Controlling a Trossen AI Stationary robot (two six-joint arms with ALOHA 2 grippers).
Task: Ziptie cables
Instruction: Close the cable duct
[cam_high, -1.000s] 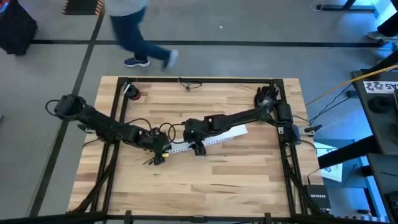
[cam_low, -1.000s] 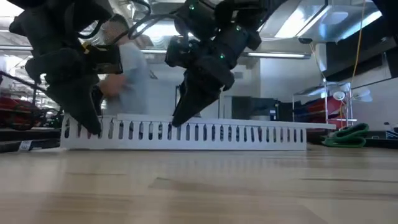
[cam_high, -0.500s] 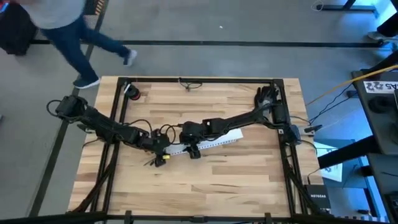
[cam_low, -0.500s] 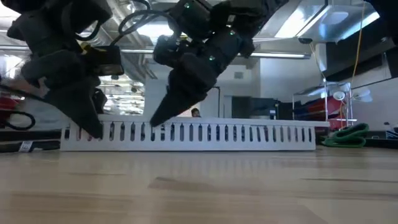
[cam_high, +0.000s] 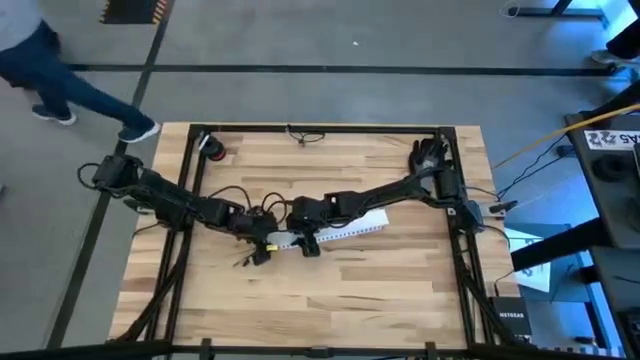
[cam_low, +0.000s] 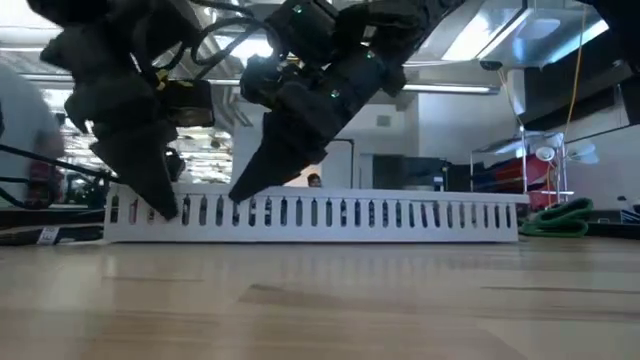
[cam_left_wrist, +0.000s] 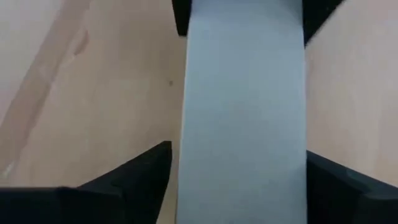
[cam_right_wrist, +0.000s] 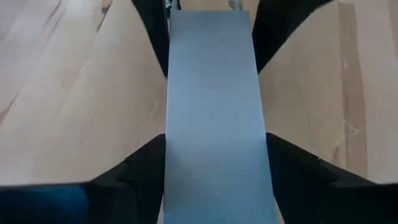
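Overhead, both grippers meet mid-table over a white slotted duct (cam_high: 330, 231), left gripper (cam_high: 268, 238) at its 9 o'clock end beside the thin cables (cam_high: 250, 258), right gripper (cam_high: 303, 238) just beside; bare wood (cam_high: 340, 300) lies toward 6 o'clock. Low view: both sets of fingertips reach the duct's top edge. Wrist views: each gripper's fingers (cam_left_wrist: 134, 177) (cam_right_wrist: 146, 163) straddle the duct, the right's pinching its sides, the left's open with a gap on one side.

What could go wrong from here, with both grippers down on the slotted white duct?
1. Both the left gripper and the right gripper straddle one end of the slotted white duct; uneven pulls could twist or tip its free far end.
2. Thin cables loop right beside the grippers, so they could snag on the fingers.
3. A person walks past the table corner, near the left arm.
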